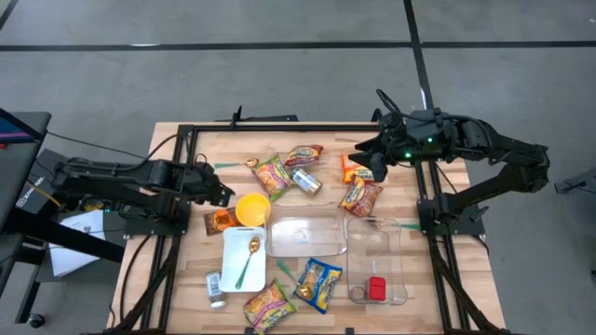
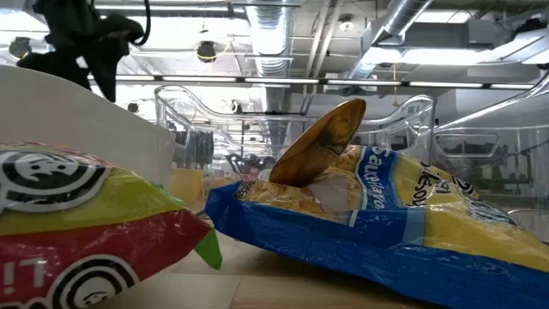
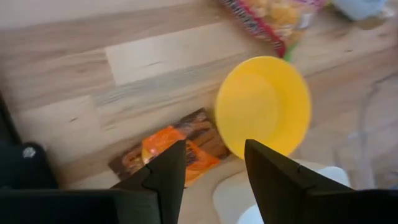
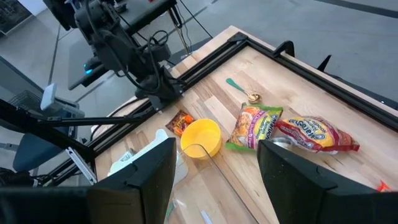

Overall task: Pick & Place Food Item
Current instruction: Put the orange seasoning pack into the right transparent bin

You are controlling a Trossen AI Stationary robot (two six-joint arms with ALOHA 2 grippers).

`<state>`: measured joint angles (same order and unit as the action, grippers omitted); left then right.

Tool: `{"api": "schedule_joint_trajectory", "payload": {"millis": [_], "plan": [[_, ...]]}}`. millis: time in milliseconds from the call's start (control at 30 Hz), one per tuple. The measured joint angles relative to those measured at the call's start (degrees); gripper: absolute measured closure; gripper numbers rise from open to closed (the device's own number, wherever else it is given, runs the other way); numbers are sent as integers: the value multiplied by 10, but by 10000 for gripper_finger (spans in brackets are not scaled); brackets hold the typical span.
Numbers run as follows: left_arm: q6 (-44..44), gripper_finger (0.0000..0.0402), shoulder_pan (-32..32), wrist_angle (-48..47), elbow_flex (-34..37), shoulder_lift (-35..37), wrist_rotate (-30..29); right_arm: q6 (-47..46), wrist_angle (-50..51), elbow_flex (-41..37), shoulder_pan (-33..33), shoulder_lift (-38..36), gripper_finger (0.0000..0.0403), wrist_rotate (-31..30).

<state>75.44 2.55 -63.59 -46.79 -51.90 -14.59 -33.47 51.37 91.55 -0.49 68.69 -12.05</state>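
**Left gripper hung open above the small orange snack packet**

Seen from above, the left gripper [image 1: 226,195] sat at about nine o'clock from the table's middle, its two dark fingers [image 3: 163,176] parted with nothing between them. Just below it, toward six o'clock, lay the small orange-and-brown foil snack packet [image 1: 220,221], flat on the pale wooden table [image 1: 186,270] and touching no finger. The round yellow plastic bowl [image 1: 252,208] stood just beside the packet at its three o'clock side, and the white rectangular plate [image 1: 233,270] carrying a gold spoon with a green handle [image 1: 250,259] lay at six o'clock from the bowl.

The right gripper [image 1: 365,154] was held up near one o'clock, jaws apart and empty (a waiting pose, by the look of it), over an orange packet [image 1: 352,169] and a red-and-yellow noodle bag [image 1: 360,196].

A clear plastic container [image 1: 305,236] occupied the centre, with a second clear bin [image 1: 382,265] at four o'clock holding a small red item [image 1: 376,288]. A blue-and-yellow snack bag [image 1: 318,284] lay at six o'clock, filling much of the low view [image 2: 386,232].
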Motion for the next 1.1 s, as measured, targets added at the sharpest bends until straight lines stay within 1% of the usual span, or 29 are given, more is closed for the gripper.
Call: {"api": "schedule_joint_trajectory", "payload": {"millis": [167,267,400,567,633,733,800,867,933,1033,1100], "plan": [[3,242,0,-1,38,0,10,0,5,0,0,0,184,0],[-24,243,0,6,63,0,27,0,6,0,0,0,184,0],[-115,240,0,10,86,0,46,0,6,0,0,0,184,0],[-299,236,0,15,91,0,51,3,6,0,0,0,184,-1],[-356,236,-1,27,91,0,57,3,5,0,-1,0,184,-1],[-432,237,-15,47,91,0,99,-2,5,0,-7,0,184,0],[-470,238,-25,51,91,-2,116,-4,5,0,-8,0,184,0],[-511,238,-32,52,92,-8,116,-4,5,0,-8,0,184,-1],[-526,238,-38,74,102,-8,130,-7,5,0,-8,0,184,-1],[-537,237,-39,104,122,-14,175,-11,5,0,-8,0,184,0],[-537,237,-33,129,130,-24,185,-11,5,0,-8,0,184,0]]}}
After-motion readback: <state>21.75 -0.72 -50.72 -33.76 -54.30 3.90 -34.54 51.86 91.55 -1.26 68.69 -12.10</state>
